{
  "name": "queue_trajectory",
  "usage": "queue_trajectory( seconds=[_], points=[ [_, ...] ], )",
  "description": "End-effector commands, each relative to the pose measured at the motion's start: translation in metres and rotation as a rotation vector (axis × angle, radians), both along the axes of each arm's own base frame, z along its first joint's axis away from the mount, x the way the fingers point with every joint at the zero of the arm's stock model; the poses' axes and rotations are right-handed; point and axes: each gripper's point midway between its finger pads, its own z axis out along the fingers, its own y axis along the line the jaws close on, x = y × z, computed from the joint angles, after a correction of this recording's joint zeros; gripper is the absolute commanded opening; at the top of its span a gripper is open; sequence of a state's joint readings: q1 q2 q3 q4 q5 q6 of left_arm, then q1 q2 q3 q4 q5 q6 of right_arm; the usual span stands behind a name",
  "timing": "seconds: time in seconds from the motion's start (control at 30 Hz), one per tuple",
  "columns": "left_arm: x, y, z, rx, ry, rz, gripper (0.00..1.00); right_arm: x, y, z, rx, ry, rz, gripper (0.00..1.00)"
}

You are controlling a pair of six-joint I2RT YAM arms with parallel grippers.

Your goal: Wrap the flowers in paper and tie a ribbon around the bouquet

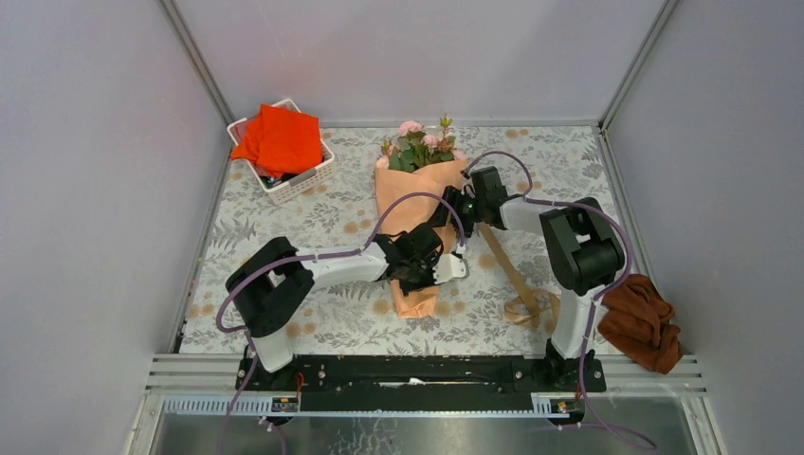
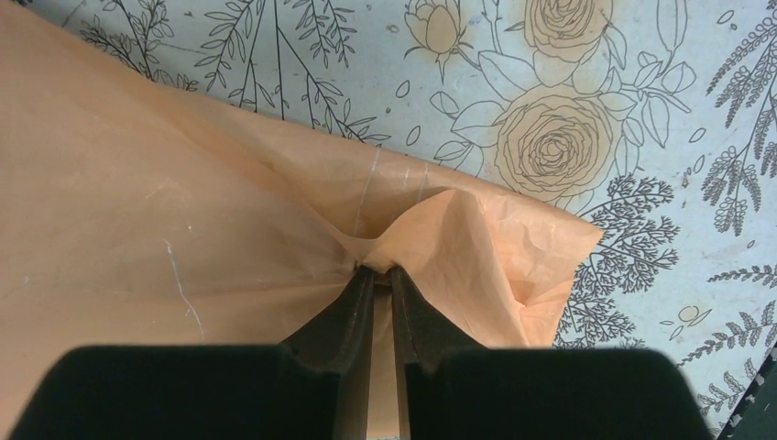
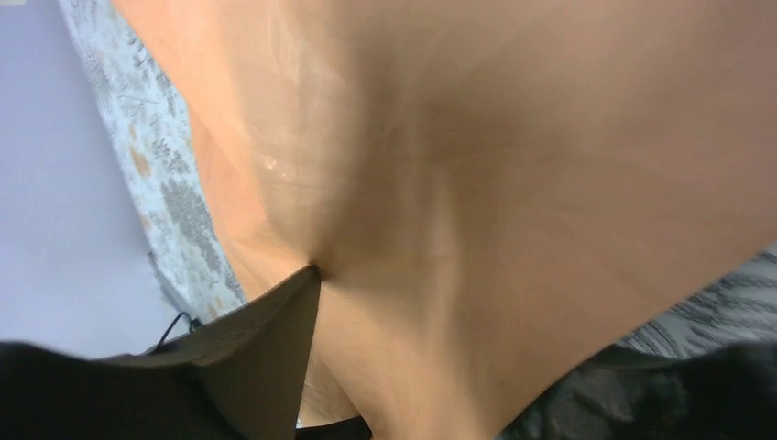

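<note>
Your left gripper [image 2: 376, 269] is pinched tight on a fold of the peach paper [image 2: 165, 211] low on the bouquet [image 1: 417, 218], near the cone's tip. The bouquet lies lengthwise, with the flowers [image 1: 417, 147] at its far end. Your right gripper [image 1: 462, 204] sits against the bouquet's right flank, nearer the flowers. Its jaws look spread, with one finger [image 3: 275, 353] touching paper and nothing pinched. The ribbon [image 1: 509, 270] lies flat just right of the bouquet, slanting from the cone's right edge toward the near right and ending in a loose loop. Your right arm is the nearer one for it, and would need to turn away from the cone.
</note>
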State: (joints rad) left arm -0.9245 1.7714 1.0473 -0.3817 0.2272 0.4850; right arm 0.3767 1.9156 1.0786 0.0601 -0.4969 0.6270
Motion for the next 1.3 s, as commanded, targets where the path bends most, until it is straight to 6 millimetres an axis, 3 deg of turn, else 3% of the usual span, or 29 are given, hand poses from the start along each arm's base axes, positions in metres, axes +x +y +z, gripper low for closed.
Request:
queue_trajectory(
  seconds=[0.0,0.13,0.23,0.37,0.5,0.6,0.8,0.93,1.13,1.27],
  points=[
    [-0.01,0.015,-0.027,0.085,0.025,-0.022,0.19,-0.01,0.017,-0.018,0.075,0.062,0.017,0.49],
    [-0.003,0.014,-0.007,0.075,-0.019,-0.045,0.22,0.005,0.022,0.003,0.089,0.015,0.023,0.01],
    [0.007,-0.005,0.032,0.004,-0.06,-0.082,0.31,0.024,0.026,0.023,0.071,-0.024,0.039,0.0],
    [0.02,-0.041,0.087,-0.121,-0.126,-0.185,0.6,0.052,0.021,0.041,0.058,-0.067,0.051,0.0],
    [0.031,-0.086,0.11,-0.244,-0.152,-0.315,0.75,0.074,0.016,0.039,0.098,-0.07,0.12,0.0],
    [0.036,-0.12,0.107,-0.312,-0.133,-0.412,0.82,0.083,0.011,0.029,0.074,-0.073,0.208,0.0],
    [0.082,-0.17,0.088,-0.387,-0.247,-0.491,0.85,0.096,0.0,0.031,0.09,-0.099,0.305,0.0],
    [0.107,-0.19,0.084,-0.439,-0.27,-0.524,0.85,0.103,-0.006,0.029,0.08,-0.111,0.34,0.0],
    [0.116,-0.209,0.063,-0.455,-0.2,-0.48,0.88,0.111,-0.018,0.005,-0.011,-0.102,0.351,0.0],
    [0.122,-0.222,0.063,-0.522,-0.136,-0.335,0.76,0.113,-0.026,-0.003,-0.024,-0.097,0.348,0.0]
  ],
)
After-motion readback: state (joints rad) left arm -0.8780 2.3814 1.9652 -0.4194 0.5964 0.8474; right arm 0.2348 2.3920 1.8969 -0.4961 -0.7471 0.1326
